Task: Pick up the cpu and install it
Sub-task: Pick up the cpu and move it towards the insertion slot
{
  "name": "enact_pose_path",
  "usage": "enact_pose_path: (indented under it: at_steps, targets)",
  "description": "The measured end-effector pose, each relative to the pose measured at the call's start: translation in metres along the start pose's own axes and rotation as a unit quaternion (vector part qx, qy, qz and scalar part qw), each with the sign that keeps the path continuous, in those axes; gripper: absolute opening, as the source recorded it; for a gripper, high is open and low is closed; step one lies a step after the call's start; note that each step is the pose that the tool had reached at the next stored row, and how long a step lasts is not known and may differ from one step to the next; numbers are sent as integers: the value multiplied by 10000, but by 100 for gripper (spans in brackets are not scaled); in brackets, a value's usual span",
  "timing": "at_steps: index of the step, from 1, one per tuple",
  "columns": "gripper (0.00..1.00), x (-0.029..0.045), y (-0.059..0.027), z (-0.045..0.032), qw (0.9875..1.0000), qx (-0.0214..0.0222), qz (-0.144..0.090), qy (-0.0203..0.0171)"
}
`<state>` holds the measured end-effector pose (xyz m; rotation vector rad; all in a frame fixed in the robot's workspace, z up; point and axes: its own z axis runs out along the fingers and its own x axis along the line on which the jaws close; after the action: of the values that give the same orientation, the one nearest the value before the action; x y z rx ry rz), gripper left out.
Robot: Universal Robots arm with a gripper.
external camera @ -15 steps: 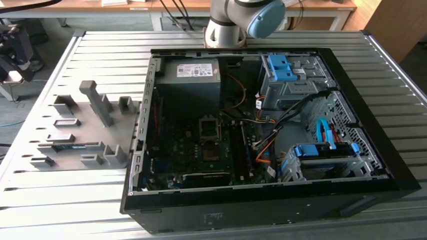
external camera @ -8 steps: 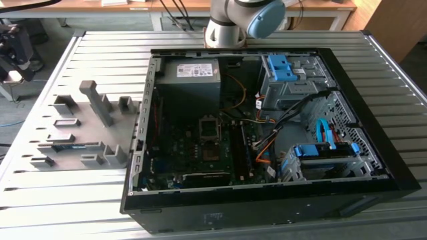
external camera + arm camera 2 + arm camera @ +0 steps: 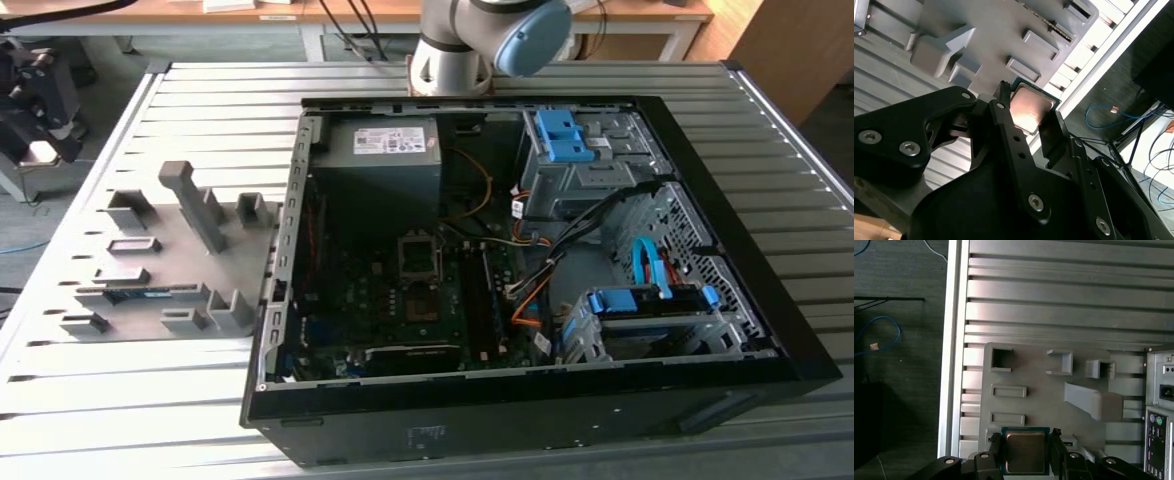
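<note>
The cpu (image 3: 1026, 454), a small square chip with a dull silver top and green rim, sits between my gripper's (image 3: 1026, 442) two black fingers, which are shut on its opposite edges. In the second wrist view the cpu (image 3: 1030, 109) hangs well above the grey fixture plate (image 3: 994, 35), clamped in the gripper (image 3: 1026, 107). The fixture plate (image 3: 1044, 405) lies far below the chip in the first wrist view. In the exterior view the open computer case (image 3: 534, 250) lies on the table with the motherboard's socket (image 3: 420, 256) near its middle. The arm's base (image 3: 487, 40) stands behind the case.
The grey fixture plate (image 3: 160, 260) with upright blocks lies on the slatted table (image 3: 134, 400), at the exterior view's left of the case. A grey power-supply box (image 3: 383, 160), blue drive brackets (image 3: 561, 135) and loose cables (image 3: 547, 270) fill the case. The table's edge (image 3: 951, 340) borders dark floor with a blue cable (image 3: 884, 335).
</note>
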<state>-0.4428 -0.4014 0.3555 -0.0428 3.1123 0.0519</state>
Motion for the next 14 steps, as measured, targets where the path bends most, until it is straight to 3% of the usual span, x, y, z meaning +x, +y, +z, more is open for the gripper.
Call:
enact_pose_path:
  at_steps: [14]
  targets:
    - [47, -331, -9, 10, 10000, 0, 0, 2]
